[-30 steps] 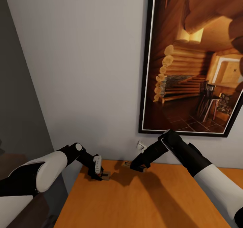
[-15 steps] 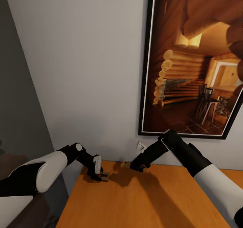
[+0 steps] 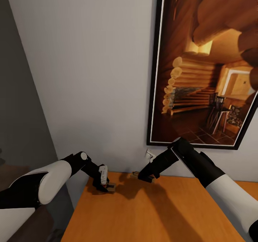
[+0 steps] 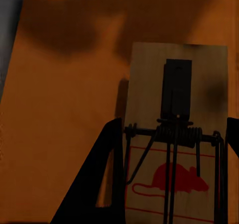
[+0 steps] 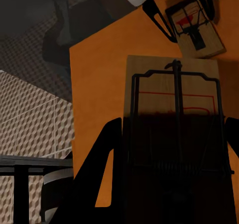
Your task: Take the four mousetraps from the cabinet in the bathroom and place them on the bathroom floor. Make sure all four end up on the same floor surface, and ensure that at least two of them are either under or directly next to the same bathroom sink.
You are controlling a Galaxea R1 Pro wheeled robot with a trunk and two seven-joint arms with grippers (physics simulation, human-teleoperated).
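Soft, even simulator light; the wall (image 3: 89,73) is pale with no glare. Arm shadows fall dark across the cabinet (image 3: 150,217) top. Both wrist views are dim and murky, their near fingers black silhouettes. The head view keeps straight lines straight, even at its edges.

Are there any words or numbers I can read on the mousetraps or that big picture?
No words or numbers can be read anywhere.
The mousetrap in the left claw has a red mouse drawing and red lines, no letters.
The mousetrap in the right claw has red lines and a red mouse drawing, mostly hidden in shadow.
The framed picture shows a log cabin, no text.
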